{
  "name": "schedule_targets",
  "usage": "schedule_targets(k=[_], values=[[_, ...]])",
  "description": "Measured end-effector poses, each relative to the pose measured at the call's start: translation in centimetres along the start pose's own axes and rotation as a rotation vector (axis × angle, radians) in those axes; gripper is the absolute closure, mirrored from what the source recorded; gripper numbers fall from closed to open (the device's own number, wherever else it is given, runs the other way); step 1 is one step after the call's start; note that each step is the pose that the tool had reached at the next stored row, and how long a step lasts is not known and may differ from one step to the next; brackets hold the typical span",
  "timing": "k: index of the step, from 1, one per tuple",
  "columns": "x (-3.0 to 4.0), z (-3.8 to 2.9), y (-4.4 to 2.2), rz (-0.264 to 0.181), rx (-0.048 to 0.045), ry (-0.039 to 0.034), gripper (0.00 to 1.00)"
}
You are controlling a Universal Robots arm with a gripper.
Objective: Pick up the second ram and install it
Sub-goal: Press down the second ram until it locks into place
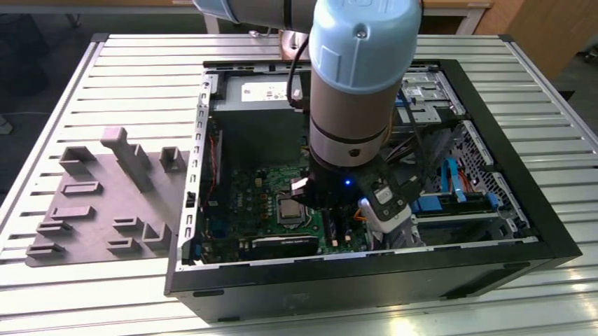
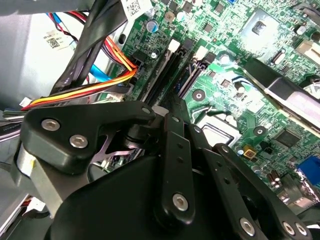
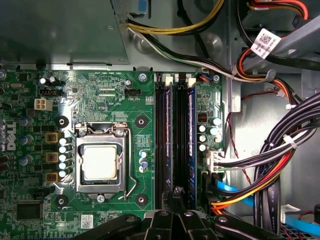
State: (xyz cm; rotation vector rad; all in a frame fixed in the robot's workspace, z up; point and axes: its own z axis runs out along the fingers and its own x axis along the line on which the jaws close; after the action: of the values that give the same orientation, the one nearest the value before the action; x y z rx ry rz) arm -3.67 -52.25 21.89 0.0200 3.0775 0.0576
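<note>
The black gripper (image 3: 176,192), its jaws shut, hovered over the slots (image 3: 175,135) near the motherboard's (image 3: 100,100) edge, where two blue sticks, the second ram (image 3: 191,140) apparently among them, already sat.

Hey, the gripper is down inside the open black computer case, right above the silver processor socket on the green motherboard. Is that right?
Not quite. The gripper is inside the open black computer case, but the first wrist view shows it above the long black memory slots, not the silver processor socket, which lies off to one side on the green motherboard.
</note>
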Motion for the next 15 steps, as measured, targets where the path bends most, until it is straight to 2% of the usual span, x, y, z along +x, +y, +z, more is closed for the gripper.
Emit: schedule_targets(k=[3,10,13,15], values=[[0.01,0.22,-0.02,0.0,0.0006,0.0002,0.89],[0.02,0.27,-0.01,0.0,-0.0003,0.0,0.89],[-0.02,-0.13,0.05,0.0,-0.0033,-0.0009,0.89],[-0.06,-0.87,0.04,0.0,-0.0002,-0.0001,0.89]])
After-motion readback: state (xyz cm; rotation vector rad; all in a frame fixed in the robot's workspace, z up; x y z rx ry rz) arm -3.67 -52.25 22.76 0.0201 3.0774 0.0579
